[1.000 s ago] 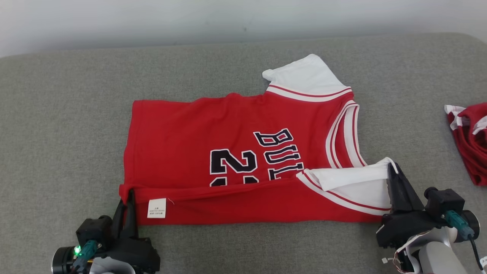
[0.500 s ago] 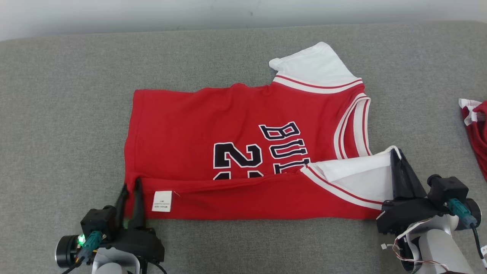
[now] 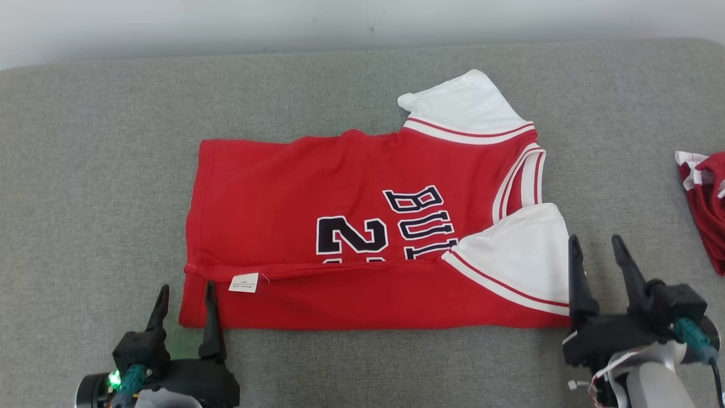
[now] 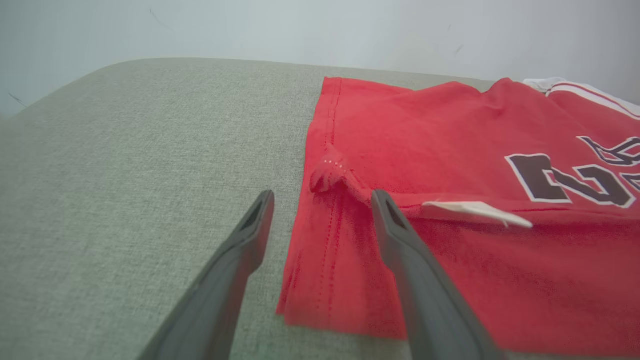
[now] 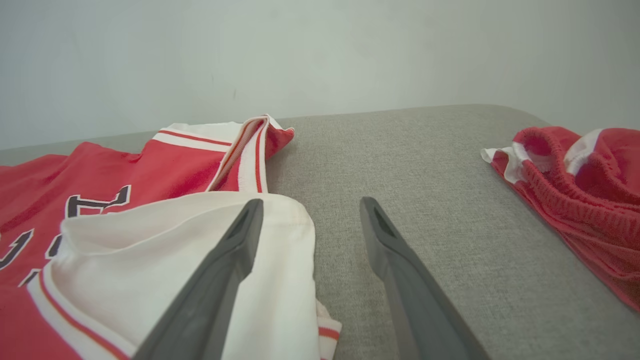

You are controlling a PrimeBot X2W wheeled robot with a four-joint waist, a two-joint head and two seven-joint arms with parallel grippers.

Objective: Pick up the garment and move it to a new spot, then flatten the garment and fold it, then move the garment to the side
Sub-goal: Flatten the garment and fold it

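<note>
Though under a red garment (image 3: 272, 187), grey woven surface (image 3: 96, 198), pale wall (image 3: 226, 22).

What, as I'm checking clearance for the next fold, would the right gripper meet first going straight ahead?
Probably only bare grey cushion: the right gripper points just past the jersey sleeve, though one finger may brush its edge.
</note>
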